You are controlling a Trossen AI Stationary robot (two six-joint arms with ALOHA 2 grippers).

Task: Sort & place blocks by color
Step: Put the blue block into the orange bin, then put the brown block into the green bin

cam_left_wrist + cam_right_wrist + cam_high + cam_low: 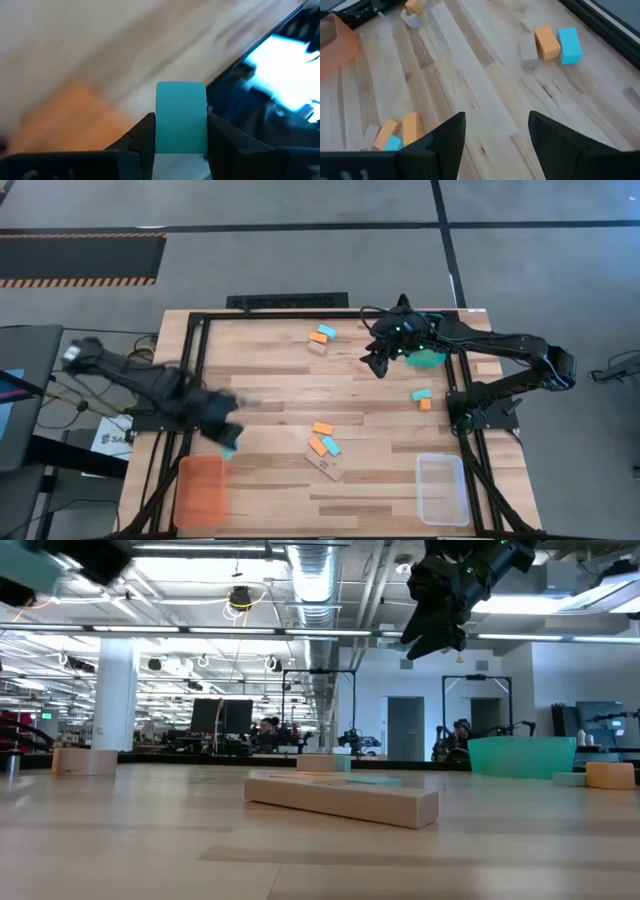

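The left arm is smeared with motion seen from above, but its wrist camera shows the left gripper [181, 131] clamped on a teal block [181, 122], just above the orange tray [202, 490]. The right gripper [496, 132] hangs spread and empty near the teal tray [432, 359], which its arm partly hides. On the wooden table [270, 380] lie four orange, three teal and two tan blocks, all between the trays; the clear tray [442, 489] sits along the same edge as the orange one. An open-plan hall lies behind.
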